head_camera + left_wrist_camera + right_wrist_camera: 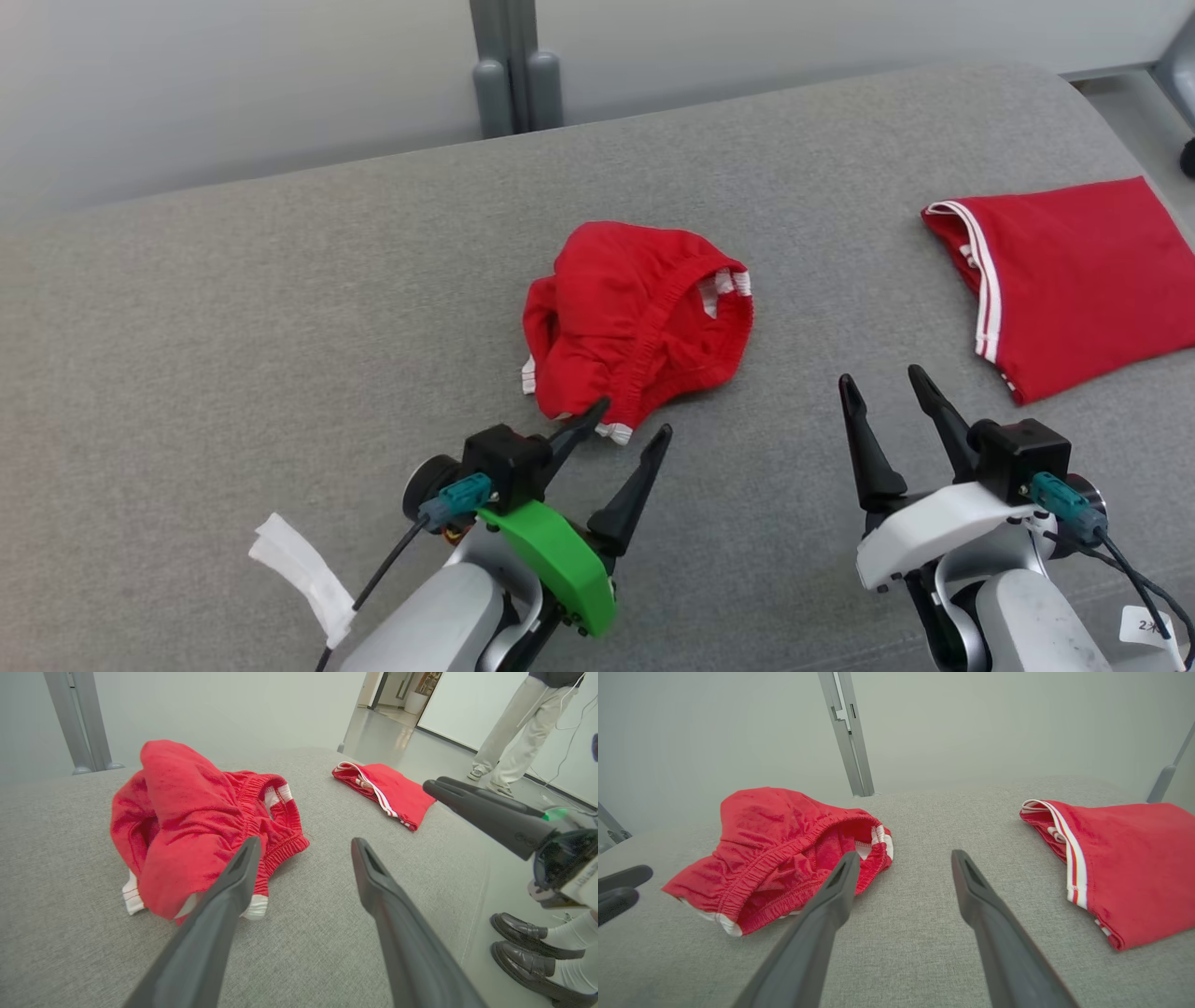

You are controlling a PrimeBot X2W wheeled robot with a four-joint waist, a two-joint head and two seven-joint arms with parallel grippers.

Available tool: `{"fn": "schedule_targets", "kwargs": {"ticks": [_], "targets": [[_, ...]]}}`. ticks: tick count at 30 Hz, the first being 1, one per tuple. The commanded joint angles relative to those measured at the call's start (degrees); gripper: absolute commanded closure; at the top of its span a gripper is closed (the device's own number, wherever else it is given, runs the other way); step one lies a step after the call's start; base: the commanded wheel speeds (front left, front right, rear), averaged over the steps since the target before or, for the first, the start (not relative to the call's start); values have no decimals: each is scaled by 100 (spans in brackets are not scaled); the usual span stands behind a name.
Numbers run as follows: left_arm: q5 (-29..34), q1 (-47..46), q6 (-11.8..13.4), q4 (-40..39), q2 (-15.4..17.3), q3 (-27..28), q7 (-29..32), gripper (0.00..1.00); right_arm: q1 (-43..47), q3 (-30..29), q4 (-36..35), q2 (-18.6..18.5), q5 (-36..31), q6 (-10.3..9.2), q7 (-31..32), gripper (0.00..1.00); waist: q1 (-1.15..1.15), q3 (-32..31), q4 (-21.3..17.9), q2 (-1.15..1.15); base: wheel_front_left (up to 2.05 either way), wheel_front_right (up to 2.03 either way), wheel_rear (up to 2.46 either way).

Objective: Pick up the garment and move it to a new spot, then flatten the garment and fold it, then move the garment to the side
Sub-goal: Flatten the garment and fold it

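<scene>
Just beside the crumpled garment (635,308), left fingers (639,481) reach spread; right fingers (864,439) hover spread, empty.

garment (639,322): red cloth, matt, gathered elastic waistband
table cover (280,308): grey woven fabric, coarse, matt
left gripper (633,416): dark matt plastic fingers
shoes (518,934): glossy

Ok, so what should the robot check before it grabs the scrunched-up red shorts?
1. Left gripper open: ok.
2. Right gripper open and empty: ok.
3. Crumpled red fabric garment with white trim near the left gripper: ok, just ahead of its fingers.
4. Left gripper touching the cloth: cannot tell.
5. Folded red garment with white stripes out of the way: ok, apart, to the right.
6. People clear: not ok, a person's dark leather shoes stand close beside the grey fabric surface.
</scene>
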Motion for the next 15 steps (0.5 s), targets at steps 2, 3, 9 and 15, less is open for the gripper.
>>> {"fn": "schedule_targets", "kwargs": {"ticks": [2,3,9,15], "targets": [[-101,-249,-14,153,61,-224,-34,0,-94,10,24,-5,-9,-9,-44,0,0,176,-274,0,0,0,0],[-161,-327,-14,258,52,-311,-41,0,-101,17,32,-7,-8,-9,-48,0,0,187,-311,0,0,0,0],[-235,-695,58,1116,-64,-392,-3,0,-117,60,33,-6,-12,-9,-59,0,0,238,-441,0,0,0,0],[-295,-947,388,2059,-211,-343,224,0,-139,91,27,-7,-2,-9,-70,0,0,308,-514,0,0,0,0]]}}
